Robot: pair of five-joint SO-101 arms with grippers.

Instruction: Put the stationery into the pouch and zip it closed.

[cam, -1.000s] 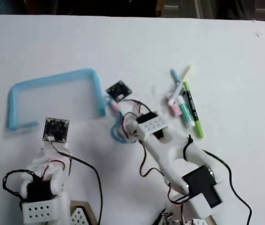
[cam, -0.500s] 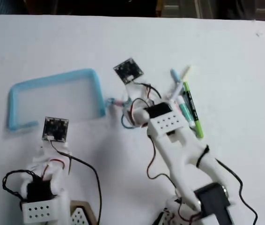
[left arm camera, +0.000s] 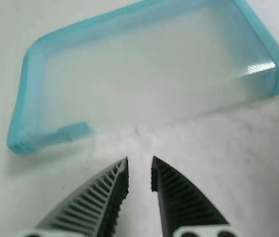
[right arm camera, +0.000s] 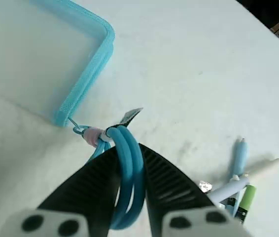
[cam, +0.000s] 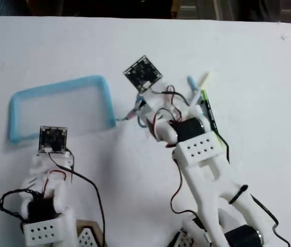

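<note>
The clear pouch (cam: 63, 84) with a light-blue zip edge lies flat at the left of the table; its corner (right arm camera: 87, 69) is close ahead in the right wrist view. A blue cord loop (right arm camera: 129, 173) hangs from the zip pull by a pink bead (right arm camera: 94, 136), and my right gripper (right arm camera: 125, 145) is shut on it, just right of the pouch (cam: 138, 110). The pens and highlighters (cam: 203, 98) lie in a bunch right of that arm. My left gripper (left arm camera: 139, 170) hovers near the pouch's front edge (left arm camera: 51, 136), slightly open, holding nothing.
The left arm (cam: 45, 175) sits at the front left and the right arm (cam: 207, 170) stretches in from the front right, partly covering the green highlighter (cam: 207, 105). The white table runs bare to its far edge (cam: 145, 19).
The right arm has swung away from the table's front and to the right with the blue cord in its grip. The left arm has shifted slightly left toward the pouch.
</note>
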